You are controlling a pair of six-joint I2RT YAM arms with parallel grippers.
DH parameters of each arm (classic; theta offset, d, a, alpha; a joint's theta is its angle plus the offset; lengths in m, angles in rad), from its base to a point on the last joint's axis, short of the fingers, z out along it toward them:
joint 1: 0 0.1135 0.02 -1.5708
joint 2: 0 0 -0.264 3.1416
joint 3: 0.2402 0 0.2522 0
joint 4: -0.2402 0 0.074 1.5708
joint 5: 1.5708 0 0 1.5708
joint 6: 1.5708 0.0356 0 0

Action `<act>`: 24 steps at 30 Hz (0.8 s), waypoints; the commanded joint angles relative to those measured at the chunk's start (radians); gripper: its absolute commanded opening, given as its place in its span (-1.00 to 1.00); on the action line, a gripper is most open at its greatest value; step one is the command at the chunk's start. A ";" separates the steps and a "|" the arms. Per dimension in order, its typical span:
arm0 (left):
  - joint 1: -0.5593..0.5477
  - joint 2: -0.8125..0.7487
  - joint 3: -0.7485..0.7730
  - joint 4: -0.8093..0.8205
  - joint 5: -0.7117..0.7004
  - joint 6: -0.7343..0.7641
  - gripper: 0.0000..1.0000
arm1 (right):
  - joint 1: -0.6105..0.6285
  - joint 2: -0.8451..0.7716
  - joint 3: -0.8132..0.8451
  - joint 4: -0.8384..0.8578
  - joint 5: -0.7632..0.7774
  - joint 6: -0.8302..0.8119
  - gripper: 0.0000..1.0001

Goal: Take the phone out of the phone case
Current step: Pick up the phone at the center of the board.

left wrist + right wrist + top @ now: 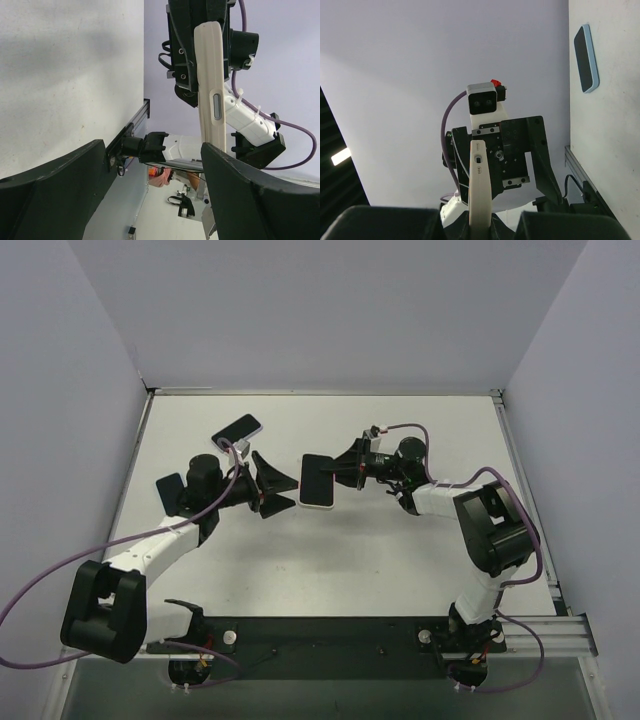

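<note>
My right gripper (340, 474) is shut on a phone in a cream-white case (318, 481) and holds it above the table, its dark face up in the top view. In the right wrist view the cased phone (480, 195) stands edge-on between my fingers (540, 227). My left gripper (280, 488) is open and empty, facing the phone's free end from the left, just short of it. In the left wrist view the case's edge (212, 85) shows above my open gripper (155, 195); its right finger (255, 200) is nearest the case.
A second phone in a light blue case (237, 428) lies on the white table behind the left arm; it also shows in the right wrist view (585, 57). A dark flat object (169, 490) lies left of the left wrist. Grey walls enclose the table (400, 570).
</note>
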 commanded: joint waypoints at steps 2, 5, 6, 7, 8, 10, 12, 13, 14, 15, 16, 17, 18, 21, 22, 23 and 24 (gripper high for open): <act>0.047 -0.053 0.055 0.173 0.079 -0.035 0.79 | -0.002 0.013 0.007 0.373 0.009 -0.025 -1.00; 0.102 -0.050 0.064 0.149 0.110 -0.034 0.79 | -0.003 0.008 0.003 0.373 0.012 -0.025 -1.00; 0.109 -0.048 0.066 0.149 0.116 -0.037 0.79 | -0.002 0.008 0.000 0.373 0.010 -0.026 -1.00; 0.115 -0.047 0.075 0.145 0.119 -0.040 0.79 | -0.003 0.005 -0.001 0.373 0.009 -0.028 -1.00; 0.115 -0.048 0.079 0.141 0.116 -0.042 0.79 | -0.003 0.007 -0.001 0.373 0.009 -0.026 -1.00; 0.115 -0.050 0.081 0.139 0.099 -0.053 0.79 | -0.002 0.010 0.001 0.373 0.007 -0.026 -1.00; 0.110 -0.050 0.075 0.152 0.084 -0.062 0.79 | 0.000 0.012 0.006 0.373 0.006 -0.025 -1.00; 0.103 -0.047 0.076 0.158 0.086 -0.066 0.79 | 0.001 0.015 0.006 0.373 0.006 -0.026 -1.00; 0.092 -0.042 0.081 0.156 0.092 -0.067 0.79 | 0.004 0.016 0.007 0.373 0.006 -0.025 -1.00; 0.081 -0.038 0.085 0.147 0.093 -0.065 0.79 | 0.004 0.019 0.013 0.373 0.006 -0.025 -1.00; 0.069 -0.019 0.090 0.138 0.098 -0.051 0.79 | 0.010 0.022 0.018 0.373 0.006 -0.025 -1.00; 0.038 -0.013 0.101 0.126 0.092 -0.044 0.79 | 0.015 0.025 0.022 0.373 0.006 -0.025 -1.00; 0.021 -0.004 0.105 0.092 0.087 -0.030 0.79 | 0.018 0.027 0.036 0.371 0.004 -0.023 -1.00; -0.029 0.036 0.119 0.087 0.059 -0.005 0.75 | 0.036 0.033 0.061 0.357 0.007 -0.034 -1.00; -0.037 0.056 0.116 0.119 0.059 -0.036 0.72 | 0.047 0.025 0.067 0.334 0.004 -0.043 -1.00; -0.045 0.068 0.116 0.151 0.061 -0.054 0.68 | 0.052 0.019 0.070 0.314 0.001 -0.061 -1.00; -0.057 0.077 0.118 0.194 0.061 -0.068 0.63 | 0.055 0.012 0.072 0.285 -0.002 -0.107 -1.00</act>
